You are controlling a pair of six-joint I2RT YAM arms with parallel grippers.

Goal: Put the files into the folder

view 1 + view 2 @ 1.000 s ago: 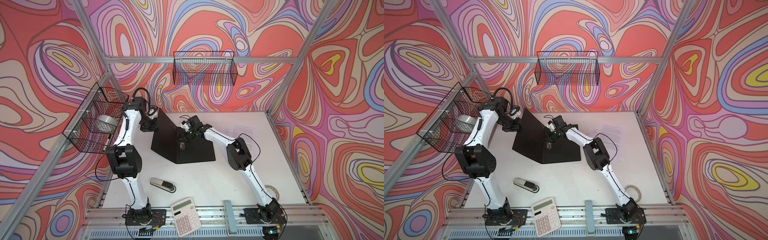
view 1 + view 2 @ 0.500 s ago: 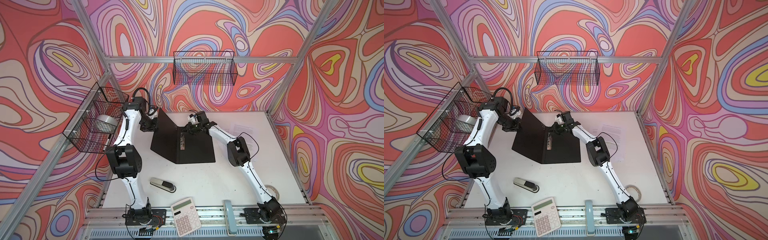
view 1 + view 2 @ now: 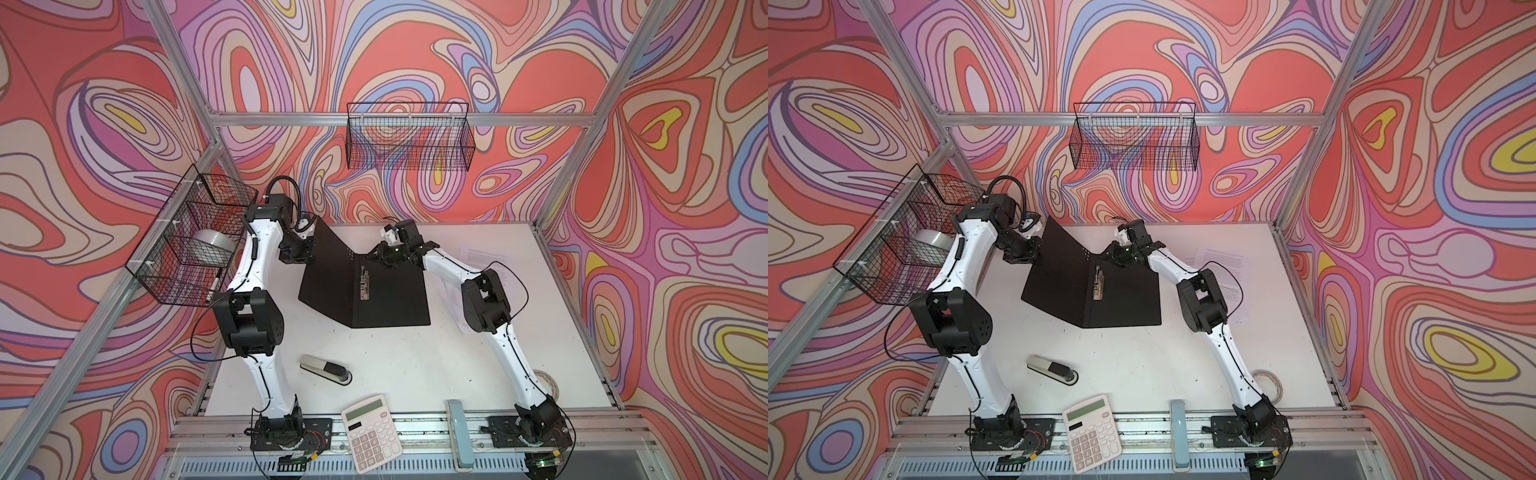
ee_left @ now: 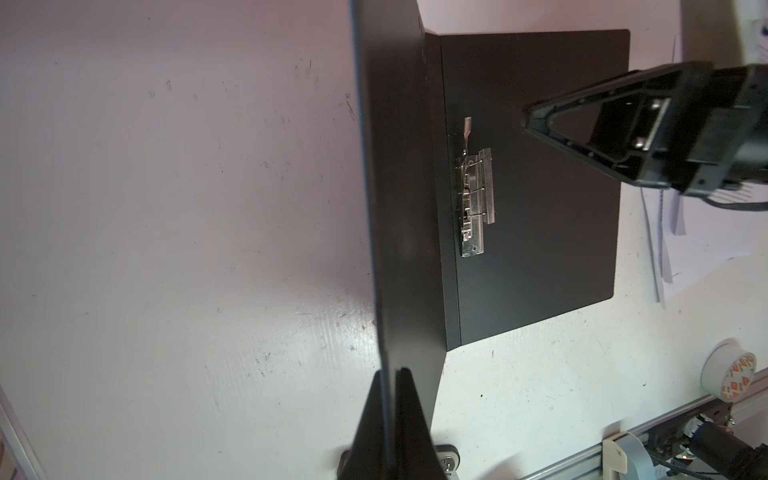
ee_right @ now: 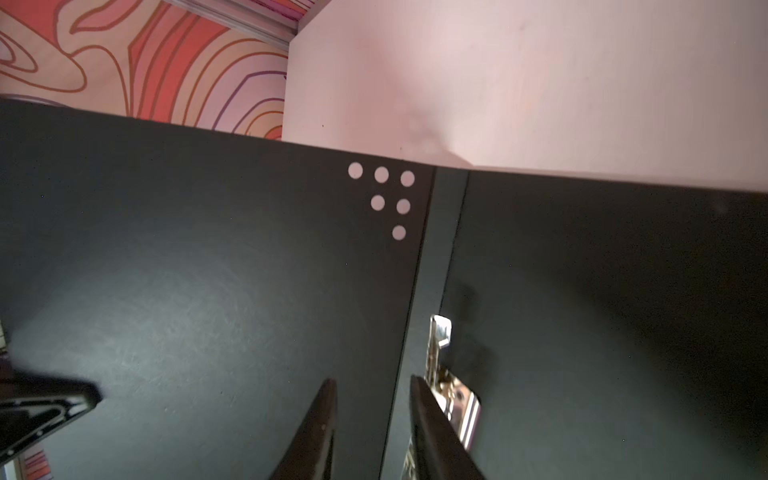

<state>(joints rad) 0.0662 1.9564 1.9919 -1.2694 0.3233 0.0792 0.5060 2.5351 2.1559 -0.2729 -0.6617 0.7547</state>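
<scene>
We pinch the raised cover of the open folder (image 3: 390, 295) with the left gripper (image 4: 392, 374), right gripper (image 5: 372, 382) parted above its clip (image 4: 473, 199), files (image 3: 1225, 259) by the bench's (image 3: 415, 365) right edge.

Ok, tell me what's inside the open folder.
Only the metal clip by the spine of the folder; no sheets on its black inner faces. The files lie on the table beside it, partly hidden under the right arm.

Matt black folder (image 4: 540, 249) — shiny metal clip (image 4: 473, 199), scuffed white table (image 4: 166, 208), paper files (image 3: 1225, 259)
</scene>
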